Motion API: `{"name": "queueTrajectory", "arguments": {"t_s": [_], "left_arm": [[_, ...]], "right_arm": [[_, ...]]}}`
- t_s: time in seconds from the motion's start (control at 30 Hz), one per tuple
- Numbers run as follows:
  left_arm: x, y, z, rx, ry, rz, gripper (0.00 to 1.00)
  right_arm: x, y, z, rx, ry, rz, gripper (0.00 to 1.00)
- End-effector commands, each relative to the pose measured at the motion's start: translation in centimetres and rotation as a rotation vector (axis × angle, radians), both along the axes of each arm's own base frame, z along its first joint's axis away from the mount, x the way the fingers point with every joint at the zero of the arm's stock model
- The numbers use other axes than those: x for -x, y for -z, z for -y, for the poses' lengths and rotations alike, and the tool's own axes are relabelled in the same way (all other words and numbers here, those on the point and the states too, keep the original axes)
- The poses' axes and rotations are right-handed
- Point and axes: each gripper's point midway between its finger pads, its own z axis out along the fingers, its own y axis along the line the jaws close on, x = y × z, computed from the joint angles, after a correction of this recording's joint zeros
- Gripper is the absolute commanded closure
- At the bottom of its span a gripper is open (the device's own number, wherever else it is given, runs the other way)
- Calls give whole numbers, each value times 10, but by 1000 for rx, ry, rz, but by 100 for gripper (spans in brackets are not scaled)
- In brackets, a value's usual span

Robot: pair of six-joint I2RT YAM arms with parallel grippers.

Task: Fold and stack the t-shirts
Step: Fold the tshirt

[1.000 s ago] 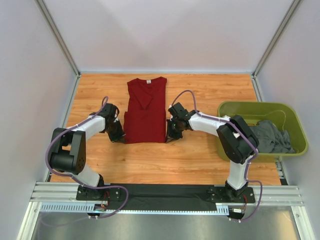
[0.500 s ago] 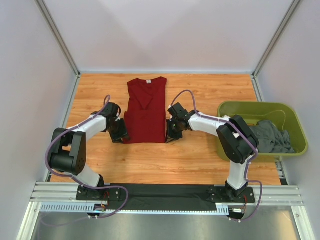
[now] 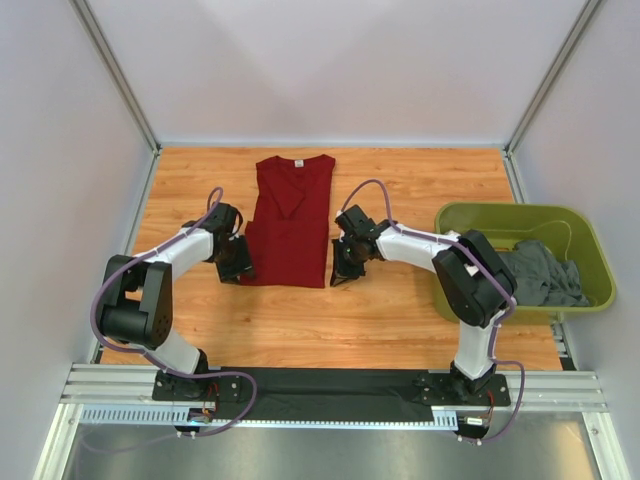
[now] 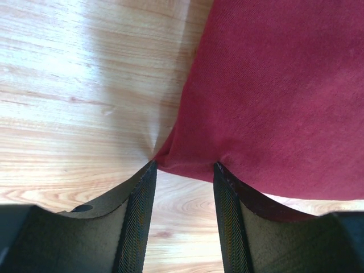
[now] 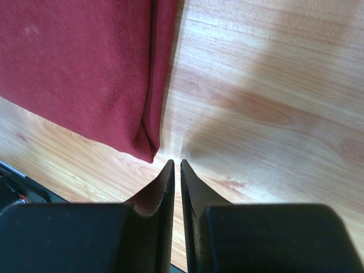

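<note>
Red shirt [image 3: 291,220]: middle of worktop [image 3: 400,320] toward far edge, sides folded in, cross-fold seemingly pending | left pincer [image 4: 185,168]: open, straddling near-left corner | right pincer [image 5: 177,165]: almost closed, empty, beside near-right corner | grey shirt [image 3: 540,275]: unfolded in tub [image 3: 520,210], nothing stacked

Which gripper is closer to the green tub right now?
Right. The right gripper sits at the red t-shirt's near corner on the tub's side. The left gripper is at the shirt's opposite near corner, farther from the tub.
</note>
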Motion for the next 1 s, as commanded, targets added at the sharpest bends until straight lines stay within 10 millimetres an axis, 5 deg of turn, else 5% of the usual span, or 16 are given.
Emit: {"name": "queueTrajectory", "arguments": {"t_s": [0.0, 0.1, 0.3, 0.63, 0.97], "left_arm": [[-6, -6, -7, -43, 22, 14, 48], [-8, -9, -8, -49, 15, 21, 48], [-1, 2, 1, 0, 6, -31, 54], [-5, -10, -6, -40, 26, -6, 53], [-11, -24, -9, -59, 33, 26, 50]], "right_arm": [[-10, -10, -8, -14, -17, 38, 91], [-10, -20, -13, -29, -27, 51, 89], [-9, -49, -33, -52, -74, 127, 63], [2, -19, -34, 52, -95, 98, 57], [-7, -13, -30, 104, -107, 129, 56]]}}
